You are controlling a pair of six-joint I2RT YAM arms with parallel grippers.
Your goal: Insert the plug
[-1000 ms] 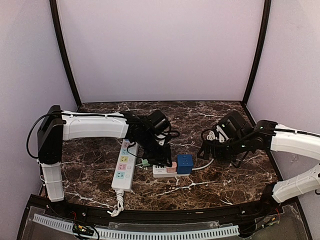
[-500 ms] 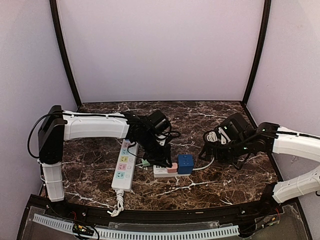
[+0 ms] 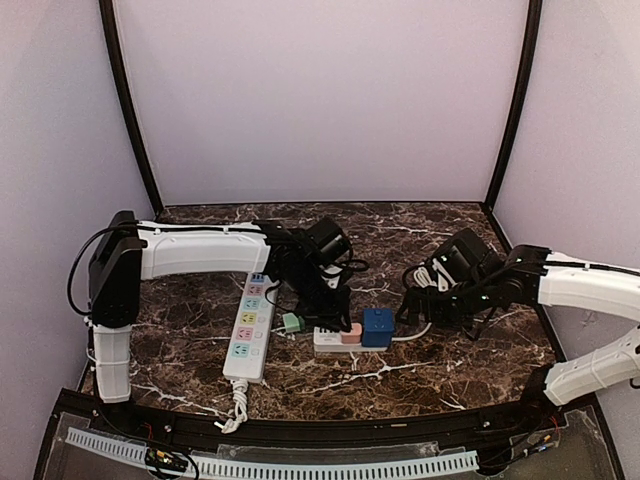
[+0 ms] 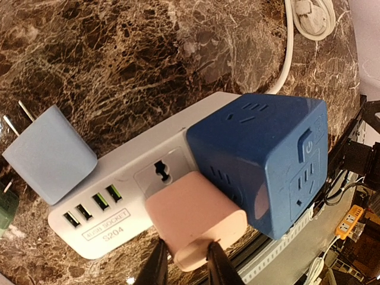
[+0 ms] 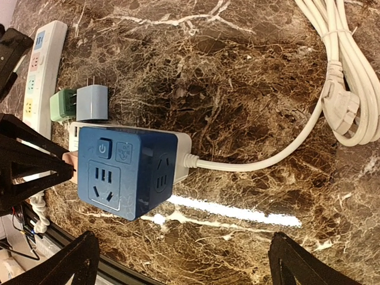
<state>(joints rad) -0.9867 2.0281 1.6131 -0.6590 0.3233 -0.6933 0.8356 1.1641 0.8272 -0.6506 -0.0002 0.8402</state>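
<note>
My left gripper (image 4: pixel 184 264) is shut on a pink plug (image 4: pixel 196 219). It holds the plug against the top face of a small white socket strip (image 4: pixel 119 196), right beside the blue cube socket (image 4: pixel 267 154) plugged into that strip. The plug's prongs are hidden, and one round socket hole shows just beyond it. From above, the left gripper (image 3: pixel 345 318) stands over the pink plug (image 3: pixel 351 332), left of the blue cube (image 3: pixel 377 327). My right gripper (image 5: pixel 184 267) is open and empty, hovering right of the cube (image 5: pixel 124 169), and also shows from above (image 3: pixel 412 300).
A light blue plug (image 4: pixel 50 154) and a green plug (image 3: pixel 290 322) lie loose at the strip's left end. A long white power strip (image 3: pixel 250 325) lies further left. The strip's white cord runs right to a coiled bundle (image 5: pixel 350 89).
My left gripper has moved a little to the right with the pink plug. The white strip and blue cube have slid slightly right with it. The right gripper has barely shifted.
</note>
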